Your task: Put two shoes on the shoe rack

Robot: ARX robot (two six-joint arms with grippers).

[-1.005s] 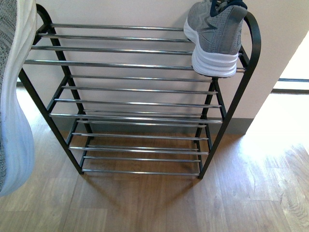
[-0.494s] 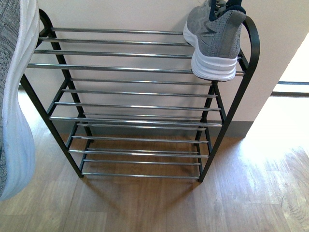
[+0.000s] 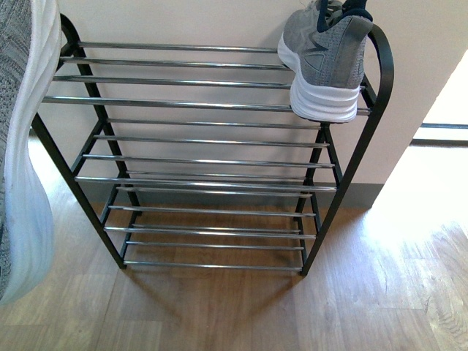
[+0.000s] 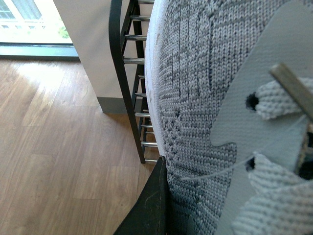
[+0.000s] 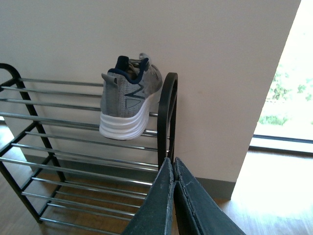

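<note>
Shoe [image 3: 325, 62] sits on rack [image 3: 197, 102] top tier, right end; 2nd shoe [image 3: 25, 146] clamped in L gripper [image 4: 157, 196]; R gripper [image 5: 172, 196] pinched together.

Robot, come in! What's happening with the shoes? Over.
Right gripper shut, empty. Left gripper holding one shoe in the air, left of the shoe rack. Other shoe already on top tier, right end. Nothing in the way.

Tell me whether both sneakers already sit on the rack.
No: the right sneaker rests on the rack top tier, but the left sneaker hangs clear of it, near the camera.
</note>
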